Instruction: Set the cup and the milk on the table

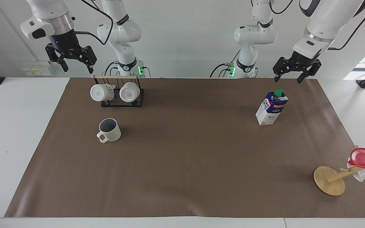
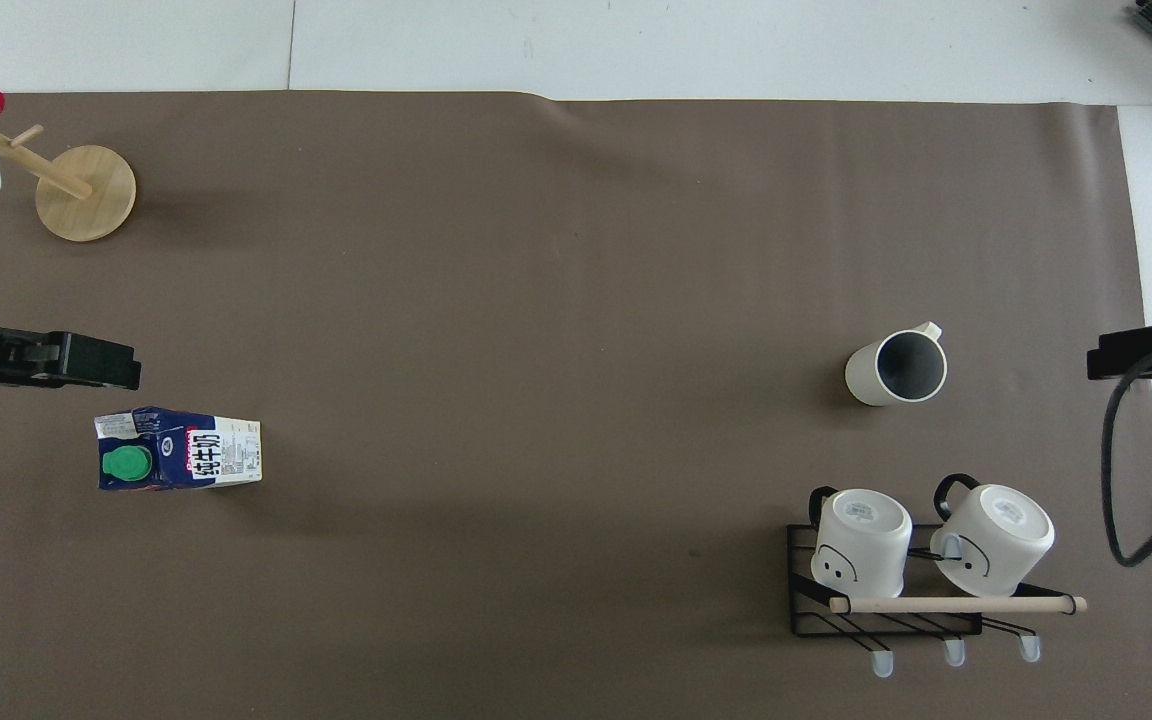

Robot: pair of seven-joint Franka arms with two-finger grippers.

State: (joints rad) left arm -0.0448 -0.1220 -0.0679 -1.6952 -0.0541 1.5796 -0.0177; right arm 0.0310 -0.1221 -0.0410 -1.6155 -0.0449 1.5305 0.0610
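The cup (image 1: 109, 130) stands upright on the brown sheet of the table (image 1: 188, 164), handle away from the robots; it also shows in the overhead view (image 2: 897, 368). The milk (image 1: 272, 107) stands upright on the sheet toward the left arm's end, green cap on top, and shows in the overhead view (image 2: 179, 448) too. My left gripper (image 1: 287, 78) is open and empty, raised above the sheet's edge near the milk, apart from it (image 2: 66, 360). My right gripper (image 1: 78, 67) (image 2: 1141, 352) is open and empty, high over the table's edge beside the mug rack.
A black wire rack (image 1: 122, 103) with two white mugs (image 2: 921, 545) stands nearer to the robots than the cup. A wooden mug tree (image 1: 329, 180) carrying a red translucent cup (image 1: 364, 158) stands at the left arm's end, farther from the robots than the milk.
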